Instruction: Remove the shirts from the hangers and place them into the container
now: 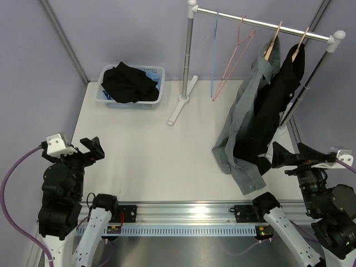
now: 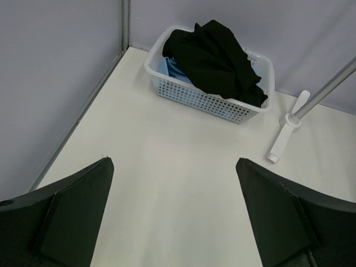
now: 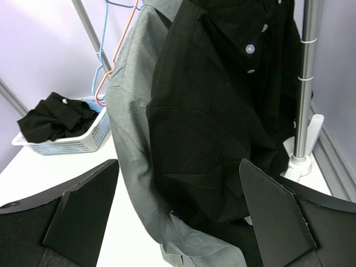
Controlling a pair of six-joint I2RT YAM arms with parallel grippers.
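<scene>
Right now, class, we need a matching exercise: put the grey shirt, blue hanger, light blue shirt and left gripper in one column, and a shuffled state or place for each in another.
Things:
1. grey shirt
2. blue hanger
3. light blue shirt
4. left gripper

States:
A. open, holding nothing
B. in the basket, under a crumpled black shirt
C. bare on the rail
D. hung on a wooden hanger

Pairs: 1-D, 2-C, 3-B, 4-A

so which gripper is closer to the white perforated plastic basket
Left. The left gripper is on the basket's side, with the white perforated plastic basket beyond it; the right gripper is far right, beside the hanging shirts.
</scene>
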